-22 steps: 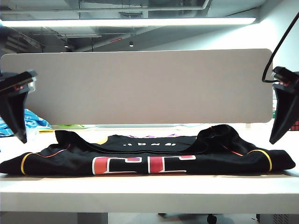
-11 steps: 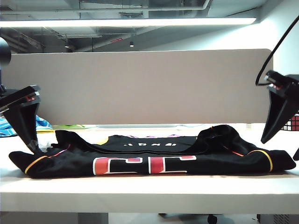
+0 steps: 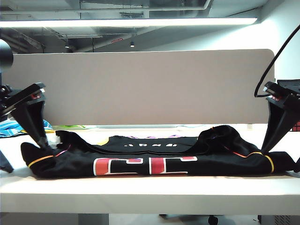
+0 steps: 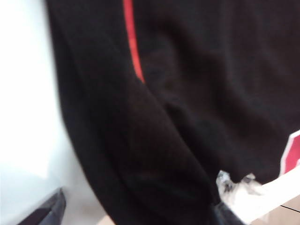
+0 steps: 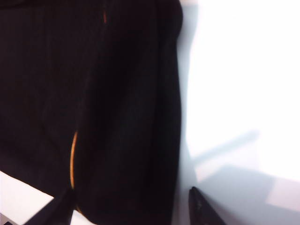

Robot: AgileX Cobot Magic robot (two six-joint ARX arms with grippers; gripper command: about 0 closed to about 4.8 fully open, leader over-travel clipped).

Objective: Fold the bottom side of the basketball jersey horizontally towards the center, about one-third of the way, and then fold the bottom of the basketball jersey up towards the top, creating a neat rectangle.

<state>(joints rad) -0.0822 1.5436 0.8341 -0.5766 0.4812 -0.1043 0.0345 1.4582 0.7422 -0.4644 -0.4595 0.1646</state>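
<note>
The basketball jersey lies flattened across the white desk, running nearly from one side to the other, black with the big red-and-white number blocks facing the front edge and a row of small white letters further back. An orange band curls around each end of the fabric, and a thin red stripe runs along the cloth near the left end.

The left gripper has its jaws spread wide at the jersey's left end, one finger slanting down so its tip meets the fabric, the other dark finger tip showing low at the far left above the desk. In the left wrist view the black cloth fills the space between the fingers, a red stripe running through it, with white desk beside it; nothing is pinched.

The right gripper is likewise released and wide apart at the jersey's right end, one finger angling down to the cloth close to the orange band. The right wrist view shows the jersey's dark edge lying between the two finger tips, a thin orange line on it, and bright desk on the far side.

Behind the desk stands a beige partition panel. A light blue patterned cloth peeks out behind the left gripper.
</note>
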